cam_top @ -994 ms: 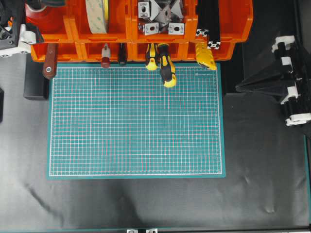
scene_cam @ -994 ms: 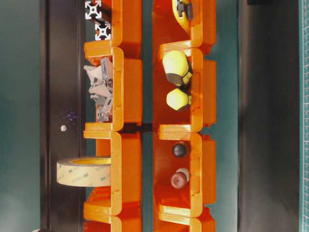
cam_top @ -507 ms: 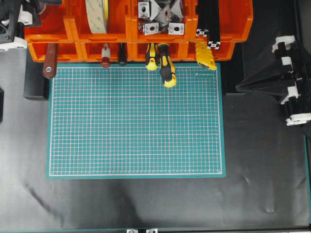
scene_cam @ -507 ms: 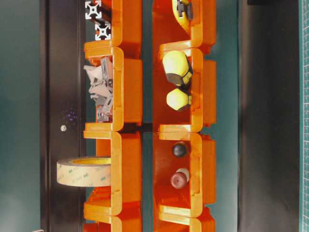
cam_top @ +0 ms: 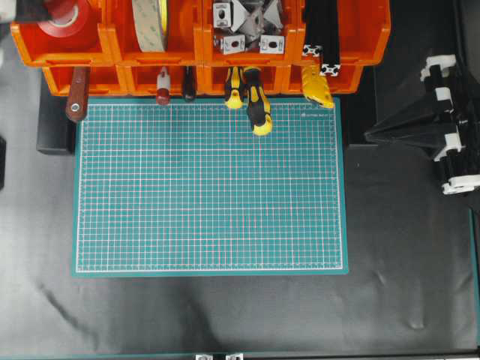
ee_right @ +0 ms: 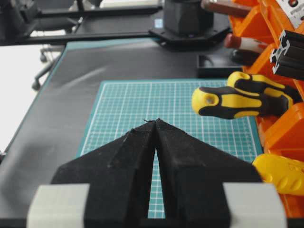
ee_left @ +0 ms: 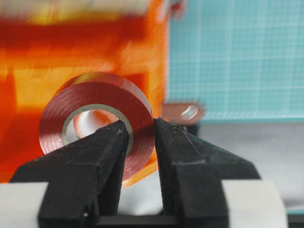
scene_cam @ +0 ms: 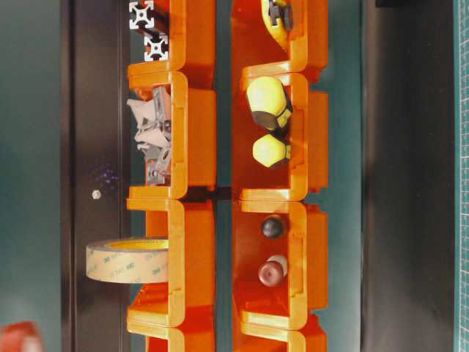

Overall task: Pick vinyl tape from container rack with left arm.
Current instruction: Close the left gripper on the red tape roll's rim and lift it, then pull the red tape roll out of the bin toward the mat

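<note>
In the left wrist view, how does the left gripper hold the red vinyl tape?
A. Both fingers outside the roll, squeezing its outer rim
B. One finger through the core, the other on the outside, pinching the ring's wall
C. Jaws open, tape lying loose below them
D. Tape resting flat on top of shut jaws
B: the left gripper has one finger reaching into the whitish core of the vinyl tape and the other finger outside, pinching the ring's wall.

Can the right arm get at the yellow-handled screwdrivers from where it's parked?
Probably yes. The right gripper is shut and empty, and only open cutting mat lies between it and the screwdrivers, whose handles stick out of the container rack toward it.
</note>
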Available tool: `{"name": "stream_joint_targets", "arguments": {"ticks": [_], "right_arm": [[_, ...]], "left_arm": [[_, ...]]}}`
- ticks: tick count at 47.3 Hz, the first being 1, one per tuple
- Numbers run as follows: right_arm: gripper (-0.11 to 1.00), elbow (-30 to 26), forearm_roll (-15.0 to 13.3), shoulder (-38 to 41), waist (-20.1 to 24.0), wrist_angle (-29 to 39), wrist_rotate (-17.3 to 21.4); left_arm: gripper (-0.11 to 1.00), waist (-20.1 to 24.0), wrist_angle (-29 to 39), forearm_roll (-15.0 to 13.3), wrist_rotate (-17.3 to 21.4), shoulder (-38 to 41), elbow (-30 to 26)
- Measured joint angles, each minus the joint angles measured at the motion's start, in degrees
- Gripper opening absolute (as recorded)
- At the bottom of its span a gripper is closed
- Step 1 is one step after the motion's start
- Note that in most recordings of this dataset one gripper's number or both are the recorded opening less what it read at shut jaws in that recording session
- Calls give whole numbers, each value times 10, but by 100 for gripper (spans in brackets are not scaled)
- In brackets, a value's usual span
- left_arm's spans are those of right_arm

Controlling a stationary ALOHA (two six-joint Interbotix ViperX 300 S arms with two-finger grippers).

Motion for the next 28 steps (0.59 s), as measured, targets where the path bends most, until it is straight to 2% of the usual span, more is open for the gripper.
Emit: {"name": "stream_joint_targets", "arguments": {"ticks": [8,18,22,28], "right_arm": [[0,1,0,0,0,0,0],[0,0,1,-1,0,0,0],[0,0,1,-1,0,0,0],[0,0,2,-3,1,0,1]], "left_arm": [[18,-55,-35,-1,-33,-2,-9],[18,-139,-127,-1,-77,-11,11],[18,-173,-171,-1,-105,-11,32],[18,-215,-251,-1,-140,-3,101]]}}
